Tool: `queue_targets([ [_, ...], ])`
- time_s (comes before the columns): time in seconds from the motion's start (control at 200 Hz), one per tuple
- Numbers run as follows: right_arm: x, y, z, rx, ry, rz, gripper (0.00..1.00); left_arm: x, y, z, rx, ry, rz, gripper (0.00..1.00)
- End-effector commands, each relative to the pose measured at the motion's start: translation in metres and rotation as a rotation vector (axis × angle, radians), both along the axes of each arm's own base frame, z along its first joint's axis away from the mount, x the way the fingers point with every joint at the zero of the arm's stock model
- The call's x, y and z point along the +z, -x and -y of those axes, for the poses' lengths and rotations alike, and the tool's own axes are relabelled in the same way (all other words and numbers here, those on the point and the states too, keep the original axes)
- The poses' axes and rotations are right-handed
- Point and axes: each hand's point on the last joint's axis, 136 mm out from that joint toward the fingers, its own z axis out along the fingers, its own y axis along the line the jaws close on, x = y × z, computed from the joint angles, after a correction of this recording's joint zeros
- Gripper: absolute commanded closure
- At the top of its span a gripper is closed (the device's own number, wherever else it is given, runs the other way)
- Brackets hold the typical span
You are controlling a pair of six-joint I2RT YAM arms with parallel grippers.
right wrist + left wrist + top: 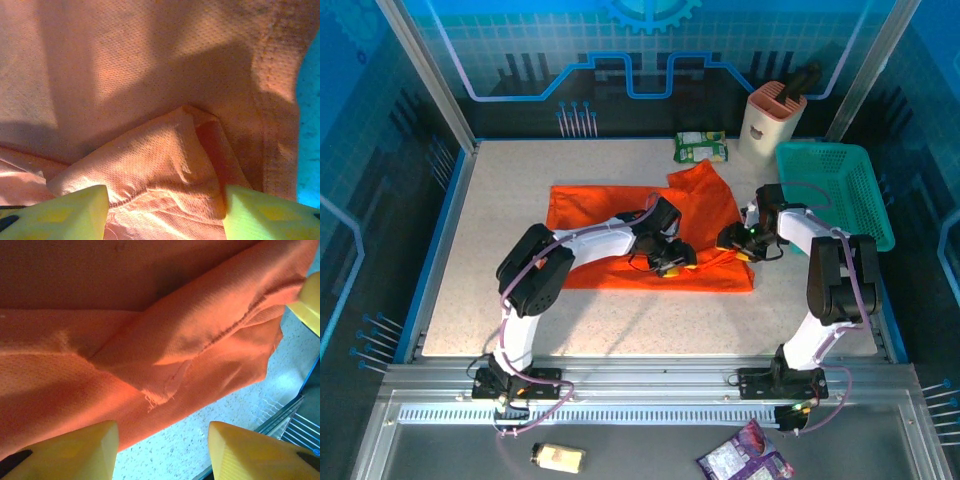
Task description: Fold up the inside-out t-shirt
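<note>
Now | left pincer (162, 432) spread | right pincer (165, 192) spread astride t-shirt (590, 210) fold

You will find no writing here that can be read. The green packet (701, 147) at the table's far edge and the purple packet (745, 462) on the grey ledge below the arm bases carry print, but it is too small to make out.

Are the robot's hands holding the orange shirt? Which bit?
The left hand is open and holds nothing. The right hand straddles a raised fold of the t-shirt; whether it pinches that fold cannot be told.
</note>
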Motion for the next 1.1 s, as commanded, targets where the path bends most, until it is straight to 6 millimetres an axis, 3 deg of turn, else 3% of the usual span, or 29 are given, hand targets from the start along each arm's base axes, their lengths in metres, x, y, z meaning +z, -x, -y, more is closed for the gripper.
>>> queue_targets([
  [0.0, 0.001, -0.002, -0.002, -0.001, -0.045, 0.005, 0.44, 0.004, 0.001, 0.016, -0.016, 0.051, -0.023, 0.48],
  [0.225, 0.012, -0.009, -0.006, -0.010, -0.071, 0.029, 0.72, -0.006, 0.000, 0.020, -0.014, 0.054, -0.036, 0.50],
  [0.445, 0.021, -0.018, -0.007, -0.013, -0.079, 0.041, 0.88, 0.004, -0.013, 0.029, -0.011, 0.076, -0.007, 0.69],
  [0.57, 0.024, -0.024, -0.009, -0.024, -0.091, 0.047, 0.90, 0.005, -0.020, 0.029, -0.002, 0.081, -0.001, 0.81],
  [0.71, 0.027, -0.033, -0.009, -0.056, -0.105, 0.051, 0.90, 0.004, -0.030, 0.021, 0.026, 0.071, 0.007, 0.88],
  [0.931, 0.035, -0.040, -0.008, -0.093, -0.101, 0.072, 0.86, 0.004, -0.052, 0.004, 0.083, 0.064, 0.027, 0.93],
  [1.091, 0.035, -0.047, -0.009, -0.113, -0.113, 0.077, 0.87, 0.012, -0.062, -0.007, 0.101, 0.066, 0.046, 0.87],
])
